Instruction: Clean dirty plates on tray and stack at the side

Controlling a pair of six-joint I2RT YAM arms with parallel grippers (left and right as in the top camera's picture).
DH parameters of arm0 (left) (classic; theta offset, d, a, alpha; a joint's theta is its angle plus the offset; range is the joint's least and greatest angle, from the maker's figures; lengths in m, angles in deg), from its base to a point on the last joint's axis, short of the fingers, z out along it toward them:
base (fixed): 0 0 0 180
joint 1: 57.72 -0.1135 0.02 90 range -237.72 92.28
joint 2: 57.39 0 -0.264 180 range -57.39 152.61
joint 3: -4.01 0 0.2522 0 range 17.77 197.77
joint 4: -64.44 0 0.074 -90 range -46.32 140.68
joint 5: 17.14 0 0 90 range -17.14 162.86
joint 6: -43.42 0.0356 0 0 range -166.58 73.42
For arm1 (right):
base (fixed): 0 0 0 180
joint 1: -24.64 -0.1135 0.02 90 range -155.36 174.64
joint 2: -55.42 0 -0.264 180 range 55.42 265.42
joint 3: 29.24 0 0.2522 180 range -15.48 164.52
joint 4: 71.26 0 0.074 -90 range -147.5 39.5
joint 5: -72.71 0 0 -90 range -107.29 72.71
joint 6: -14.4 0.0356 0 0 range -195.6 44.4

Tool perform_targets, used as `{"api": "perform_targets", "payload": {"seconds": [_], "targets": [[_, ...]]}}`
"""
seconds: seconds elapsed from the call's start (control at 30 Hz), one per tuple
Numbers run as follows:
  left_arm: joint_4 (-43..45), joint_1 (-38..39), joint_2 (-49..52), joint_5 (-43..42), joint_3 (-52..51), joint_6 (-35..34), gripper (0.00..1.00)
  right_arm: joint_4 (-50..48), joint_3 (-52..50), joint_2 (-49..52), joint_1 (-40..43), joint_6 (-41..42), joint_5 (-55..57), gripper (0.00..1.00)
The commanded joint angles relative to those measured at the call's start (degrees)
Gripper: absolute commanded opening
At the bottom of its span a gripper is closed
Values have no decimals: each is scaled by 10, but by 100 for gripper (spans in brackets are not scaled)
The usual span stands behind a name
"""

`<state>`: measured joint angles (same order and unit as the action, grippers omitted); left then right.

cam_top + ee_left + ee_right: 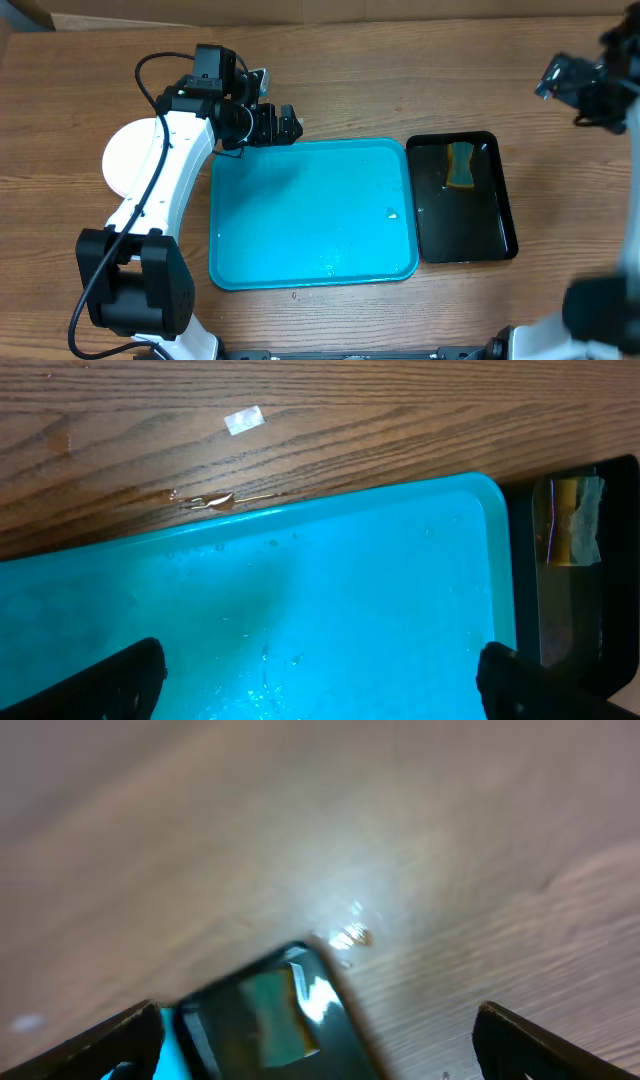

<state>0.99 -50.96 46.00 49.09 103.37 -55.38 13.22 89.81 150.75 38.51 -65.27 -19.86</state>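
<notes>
Plates lie stacked left of the tray, nearer the left gripper; right gripper well apart; both jaws spread, empty.

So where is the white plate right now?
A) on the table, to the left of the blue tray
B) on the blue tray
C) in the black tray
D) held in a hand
A: the white plate sits on the wooden table, off the left edge of the blue tray.
</notes>
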Motion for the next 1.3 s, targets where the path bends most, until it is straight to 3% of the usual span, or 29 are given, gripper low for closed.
{"api": "perform_targets", "payload": {"seconds": [0.0, 0.4, 0.63, 1.0, 1.27], "targets": [[0, 1, -6, 4, 9, 9, 100, 1, 9, -125, -30, 2, -1, 100], [0, 1, -6, 4, 9, 9, 100, 1, 9, -389, -208, -25, 19, 100], [0, 1, -6, 4, 9, 9, 100, -27, -34, -519, -218, -33, 32, 100], [0, 1, -6, 4, 9, 9, 100, -298, -375, -735, -202, -30, 22, 100], [0, 1, -6, 4, 9, 9, 100, -591, -673, -868, -201, -28, -8, 100]]}}
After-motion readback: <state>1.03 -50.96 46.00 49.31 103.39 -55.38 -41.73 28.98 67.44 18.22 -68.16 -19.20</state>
